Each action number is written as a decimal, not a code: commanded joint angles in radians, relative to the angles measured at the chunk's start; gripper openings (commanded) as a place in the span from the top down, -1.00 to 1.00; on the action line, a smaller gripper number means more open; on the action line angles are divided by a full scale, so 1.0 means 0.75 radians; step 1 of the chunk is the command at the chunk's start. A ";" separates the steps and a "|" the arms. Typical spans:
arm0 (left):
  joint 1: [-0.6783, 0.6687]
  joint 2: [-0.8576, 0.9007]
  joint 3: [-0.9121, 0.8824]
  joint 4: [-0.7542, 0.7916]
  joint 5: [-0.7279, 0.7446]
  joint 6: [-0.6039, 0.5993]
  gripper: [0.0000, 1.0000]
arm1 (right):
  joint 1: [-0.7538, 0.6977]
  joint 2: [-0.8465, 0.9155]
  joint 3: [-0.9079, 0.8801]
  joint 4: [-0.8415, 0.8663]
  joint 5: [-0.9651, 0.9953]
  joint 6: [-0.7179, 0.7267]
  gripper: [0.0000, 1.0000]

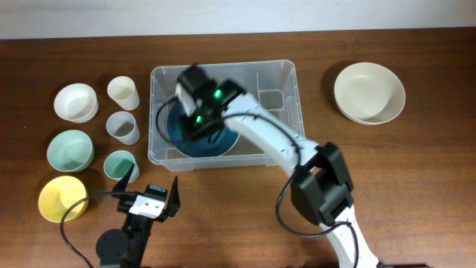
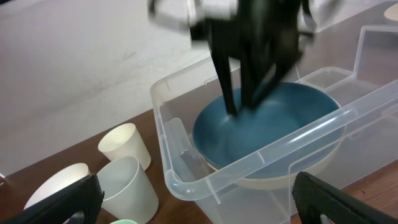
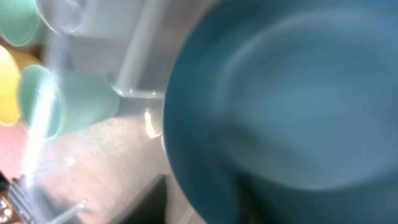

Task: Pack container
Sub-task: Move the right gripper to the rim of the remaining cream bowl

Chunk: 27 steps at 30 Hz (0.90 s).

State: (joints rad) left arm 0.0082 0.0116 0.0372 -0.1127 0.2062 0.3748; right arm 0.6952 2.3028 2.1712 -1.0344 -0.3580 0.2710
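right gripper (image 2: 244,102): inside the container (image 2: 186,185), in its left half, over the blue bowl (image 2: 280,134); it's partly open
left gripper (image 1: 155,179): spread wide, just outside the container's near wall
container: long side facing you, right arm's the one in it

A brown wooden table (image 1: 416,186) carries, by its left edge, a white bowl (image 1: 75,102), pale-green bowl (image 1: 70,150), yellow bowl (image 1: 62,198), cream cup (image 1: 122,92), grey cup (image 1: 123,127) and mint cup (image 1: 119,165). A large cream bowl (image 1: 369,92) sits near the right edge.

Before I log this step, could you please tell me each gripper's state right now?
Left gripper: open, holding nothing.
Right gripper: at the blue bowl in the container; partly open.
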 commanded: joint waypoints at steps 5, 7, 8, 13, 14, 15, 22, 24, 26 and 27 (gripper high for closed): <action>0.005 -0.008 -0.007 -0.001 0.006 0.012 -0.99 | -0.294 -0.011 0.590 -0.316 0.130 -0.006 -0.78; 0.005 -0.008 -0.007 -0.001 0.006 0.012 -0.99 | -0.391 -0.011 0.736 -0.437 0.223 0.047 -0.91; 0.005 -0.008 -0.007 -0.001 0.006 0.012 -0.99 | -0.440 -0.011 0.797 -0.497 0.277 0.092 -0.97; 0.006 -0.008 -0.007 -0.001 0.006 0.012 -0.99 | -0.767 -0.011 0.974 -0.748 0.388 0.283 -0.98; 0.006 -0.008 -0.007 -0.001 0.006 0.012 -0.99 | -0.826 -0.011 0.975 -0.763 0.361 0.285 -0.98; 0.006 -0.008 -0.007 -0.001 0.006 0.012 -0.99 | -0.897 -0.010 0.975 -0.785 0.331 0.284 -0.98; 0.006 -0.008 -0.007 -0.001 0.006 0.012 -0.99 | -1.288 -0.007 0.807 -0.883 0.344 0.290 -0.98; 0.005 -0.008 -0.007 -0.001 0.006 0.012 -0.99 | -1.367 -0.007 0.655 -0.860 0.344 0.300 -0.98; 0.006 -0.008 -0.007 -0.001 0.006 0.012 -0.99 | -1.403 -0.007 0.537 -0.842 0.348 0.346 -0.99; 0.006 -0.008 -0.007 -0.001 0.006 0.012 -0.99 | -1.420 -0.007 0.463 -0.826 0.348 0.388 -0.99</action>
State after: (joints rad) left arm 0.0082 0.0116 0.0372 -0.1131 0.2062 0.3748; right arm -0.3305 2.3013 2.6560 -1.6691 -0.1085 0.4892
